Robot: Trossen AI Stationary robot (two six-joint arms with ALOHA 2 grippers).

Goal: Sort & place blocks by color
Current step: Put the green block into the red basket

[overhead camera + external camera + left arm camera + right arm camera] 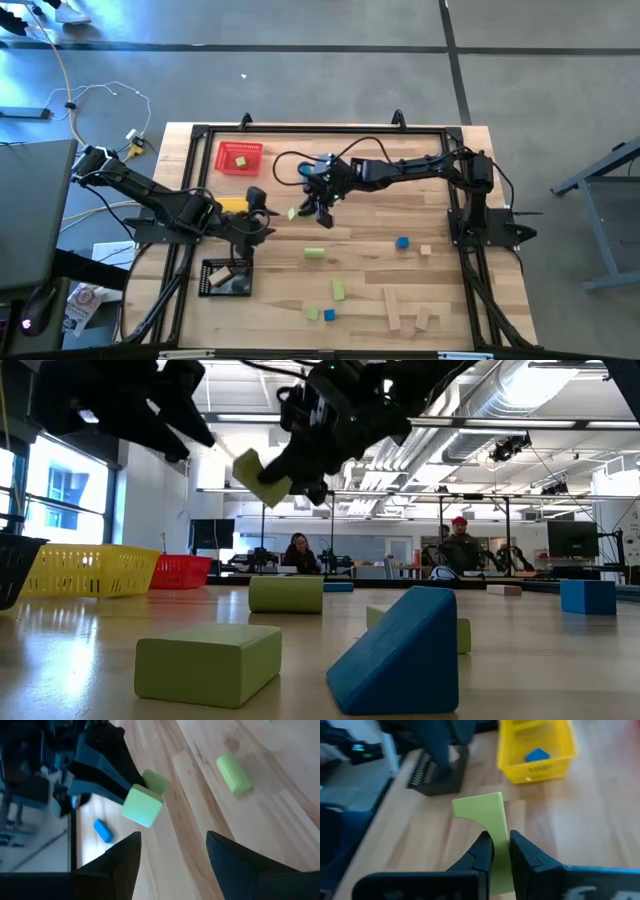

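Observation:
My right gripper (318, 205) is over the middle of the table, shut on a light green block (482, 810) with a curved cut-out. That block (262, 476) hangs in the air in the low view. My left gripper (262, 214) is open just to its left, beside the yellow tray (232, 205), and touches nothing. The left wrist view looks past its open fingers (172, 855) at the held block (142, 806). More green, blue and tan blocks lie flat on the near half of the table, among them a green cylinder (314, 253) and a blue cube (402, 242). My right gripper pinches the green block between its two fingers (482, 851) by its narrow leg (501, 827) beside the curved cut-out. The fingers slant down toward the table's left. The block is lifted clear of the table, its wider part sticking out beyond the fingertips.
A red tray (240, 157) holding a green block sits at the far left. The yellow tray (537, 750) holds a blue block. A black tray (225, 278) stands near the left front. Tan bars (392, 310) lie at the near right. People sit in the room behind the table.

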